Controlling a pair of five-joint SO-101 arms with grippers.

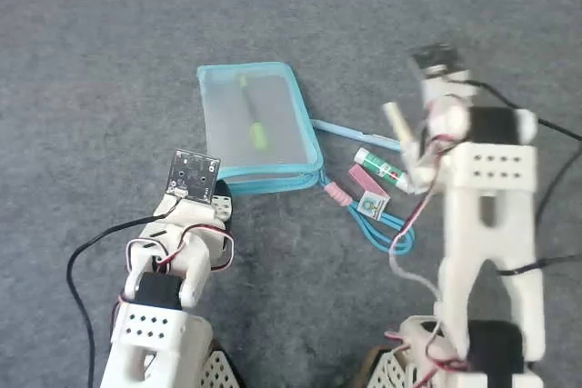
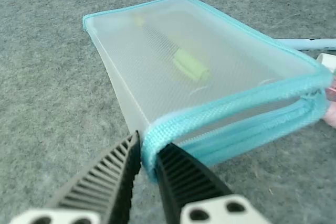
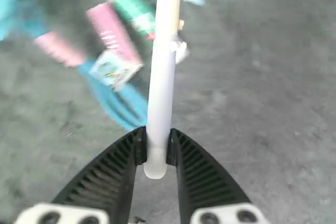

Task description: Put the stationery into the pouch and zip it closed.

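High: pouch (image 1: 257, 120) on the surface (image 1: 91, 88), green marker (image 1: 258, 134) inside; glue stick (image 1: 379, 166) and pink bar (image 1: 367, 180) loose just beside it. Left wrist: left tool (image 2: 148, 153) pinches the pouch's teal corner, seemingly steadying it. Right wrist: right tool (image 3: 156, 148) clamps a white pen (image 3: 163, 66) over the loose items; loading is the step in hand, and next the pen likely needs lining up with the pouch opening.

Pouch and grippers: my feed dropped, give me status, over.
Left gripper shut on corner of the translucent teal-trimmed zip pouch. Right gripper shut on a slim white stick. Green-white tube, pink bar on grey carpet beside pouch.
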